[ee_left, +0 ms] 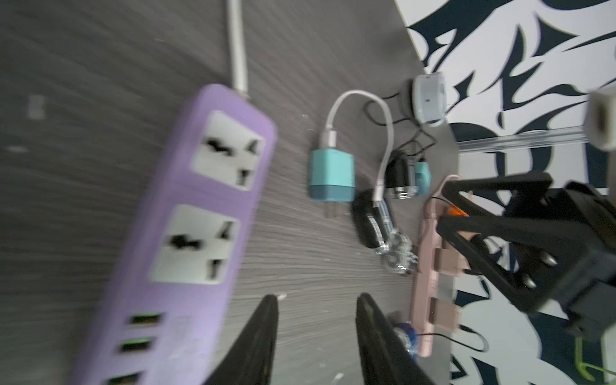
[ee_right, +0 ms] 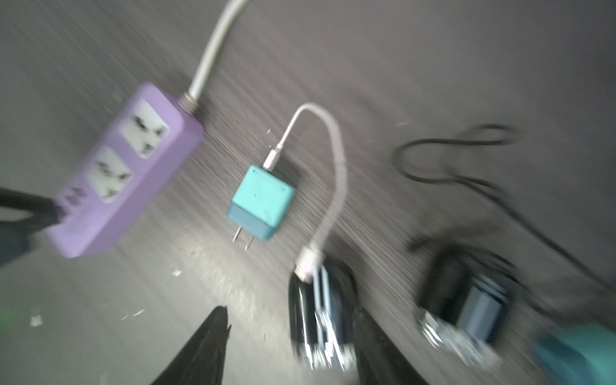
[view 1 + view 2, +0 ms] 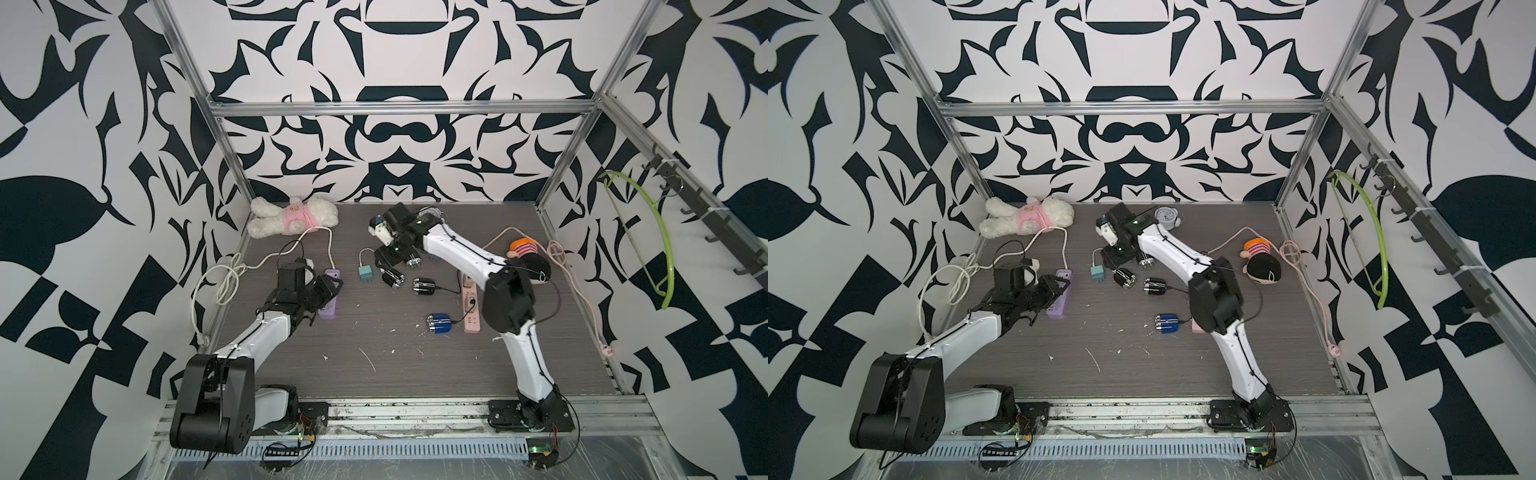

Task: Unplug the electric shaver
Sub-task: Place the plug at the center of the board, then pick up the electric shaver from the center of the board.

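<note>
The black electric shaver (image 2: 320,310) lies on the dark table with a short white cable (image 2: 336,173) running to a teal plug adapter (image 2: 261,206). The adapter lies loose on the table with its prongs bare, apart from the purple power strip (image 2: 126,170). My right gripper (image 2: 291,313) is open with the shaver showing between its fingers, close to one of them. My left gripper (image 1: 316,298) is open and empty over bare table beside the purple strip (image 1: 186,233). Both top views show the adapter (image 3: 365,274) between the strip (image 3: 328,295) and the shaver (image 3: 392,277).
A second black shaver (image 3: 424,286) and a blue one (image 3: 438,324) are corded into a pink power strip (image 3: 471,307) on the right. A white plush (image 3: 291,216), a doll (image 3: 528,257) and an alarm clock (image 3: 1166,216) sit at the back. White cord loops (image 3: 216,286) lie left.
</note>
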Available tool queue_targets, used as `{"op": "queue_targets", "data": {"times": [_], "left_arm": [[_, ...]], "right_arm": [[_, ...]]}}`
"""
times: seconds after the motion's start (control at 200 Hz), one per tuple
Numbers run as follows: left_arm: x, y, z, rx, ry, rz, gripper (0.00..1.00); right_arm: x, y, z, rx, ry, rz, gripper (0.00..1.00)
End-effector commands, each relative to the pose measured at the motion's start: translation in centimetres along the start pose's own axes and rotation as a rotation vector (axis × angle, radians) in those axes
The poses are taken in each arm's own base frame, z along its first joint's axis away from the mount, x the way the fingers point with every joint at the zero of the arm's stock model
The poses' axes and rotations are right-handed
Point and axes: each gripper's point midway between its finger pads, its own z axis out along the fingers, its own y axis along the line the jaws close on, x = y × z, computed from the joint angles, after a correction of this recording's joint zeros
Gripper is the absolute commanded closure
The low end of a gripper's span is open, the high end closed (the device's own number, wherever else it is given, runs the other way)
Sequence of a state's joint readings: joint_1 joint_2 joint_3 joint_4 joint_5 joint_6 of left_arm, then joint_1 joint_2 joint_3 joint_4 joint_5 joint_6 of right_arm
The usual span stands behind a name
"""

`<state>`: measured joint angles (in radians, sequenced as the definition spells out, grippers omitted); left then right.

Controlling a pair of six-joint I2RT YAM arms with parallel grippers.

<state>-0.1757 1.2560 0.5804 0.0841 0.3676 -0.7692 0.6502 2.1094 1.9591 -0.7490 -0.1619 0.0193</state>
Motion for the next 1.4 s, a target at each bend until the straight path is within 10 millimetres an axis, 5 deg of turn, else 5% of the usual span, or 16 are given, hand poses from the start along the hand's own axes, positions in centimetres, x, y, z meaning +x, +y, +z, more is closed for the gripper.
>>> {"op": "queue_targets", "data": {"times": [0.0, 0.2, 0.375, 0.55, 0.615, 0.69, 1.09, 1.395], "left_arm": [[1.3, -3.8, 0.5, 0.039, 0.07, 0.176, 0.47], [4.2, -9.4, 2.8, 0.173, 0.201, 0.425, 0.35], [8.7, -14.3, 4.8, 0.319, 0.359, 0.627, 0.27], [13.2, -17.0, 7.1, 0.379, 0.499, 0.803, 0.21], [14.4, -17.4, 8.1, 0.387, 0.519, 0.845, 0.0], [15.9, -17.8, 8.8, 0.421, 0.563, 0.874, 0.01], [22.9, -15.9, 11.0, 0.319, 0.727, 1.137, 0.01], [24.9, -15.0, 11.9, 0.285, 0.74, 1.237, 0.01]], "right_arm": [[-3.4, -3.2, -8.1, 0.091, -0.256, 0.115, 0.4], [4.1, -7.7, -12.9, 0.247, -0.278, 0.295, 0.4], [9.8, -8.3, -17.3, 0.288, -0.38, 0.408, 0.38], [14.2, -9.1, -18.2, 0.356, -0.359, 0.466, 0.38], [15.6, -9.5, -18.4, 0.379, -0.362, 0.494, 0.38], [17.0, -9.9, -18.7, 0.402, -0.366, 0.517, 0.38], [19.5, -9.8, -18.2, 0.374, -0.349, 0.539, 0.36], [19.8, -9.3, -17.8, 0.344, -0.345, 0.528, 0.36]]}}
